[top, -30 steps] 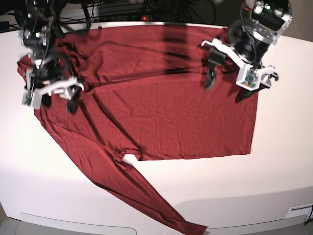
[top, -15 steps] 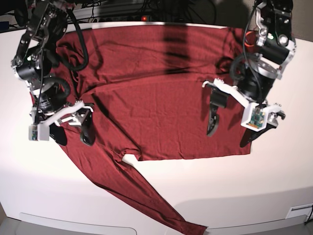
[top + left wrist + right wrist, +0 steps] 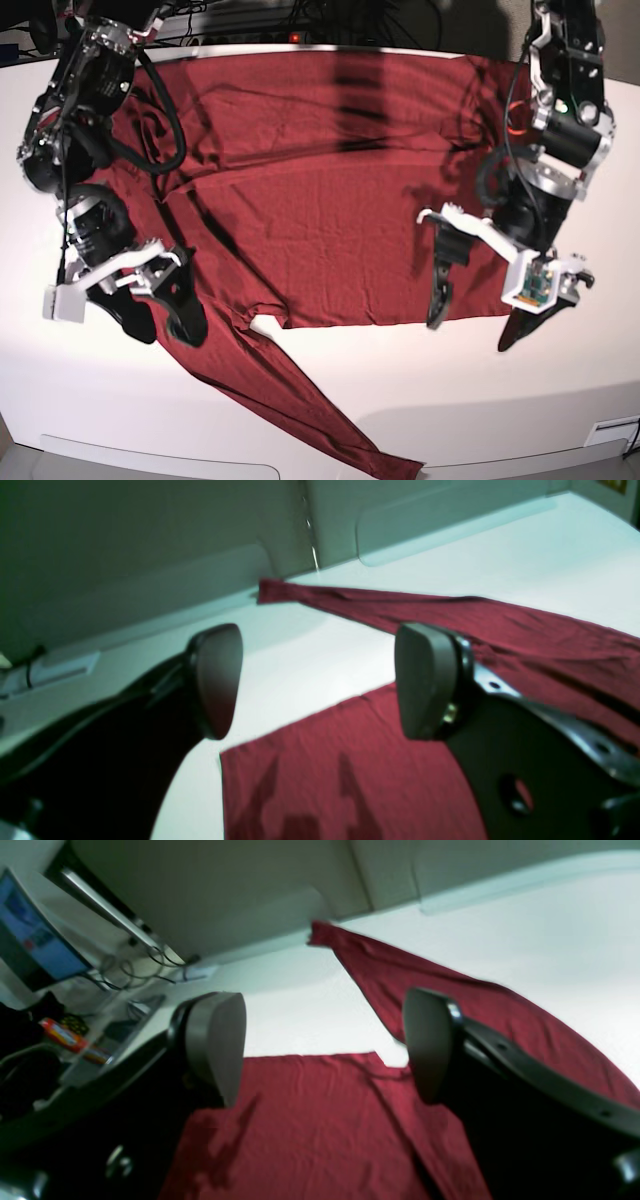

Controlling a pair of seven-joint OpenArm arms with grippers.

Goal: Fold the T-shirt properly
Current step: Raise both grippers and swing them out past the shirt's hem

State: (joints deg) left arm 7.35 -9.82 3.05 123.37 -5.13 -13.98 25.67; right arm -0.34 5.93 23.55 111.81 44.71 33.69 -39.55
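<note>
Both grippers, left (image 3: 470,300) and right (image 3: 160,318), are being held open above the thin, limp maroon long-sleeved T-shirt (image 3: 330,200); its hem corners are being judged the best hold

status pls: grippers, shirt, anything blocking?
Left gripper open, empty, over hem corner. Right gripper open, empty, above sleeve. T-shirt flat, far side folded over, one sleeve trailing to table edge. Nothing in the way.

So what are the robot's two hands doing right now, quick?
Left gripper: open, holding nothing, above the T-shirt.
Right gripper: open, holding nothing.
</note>
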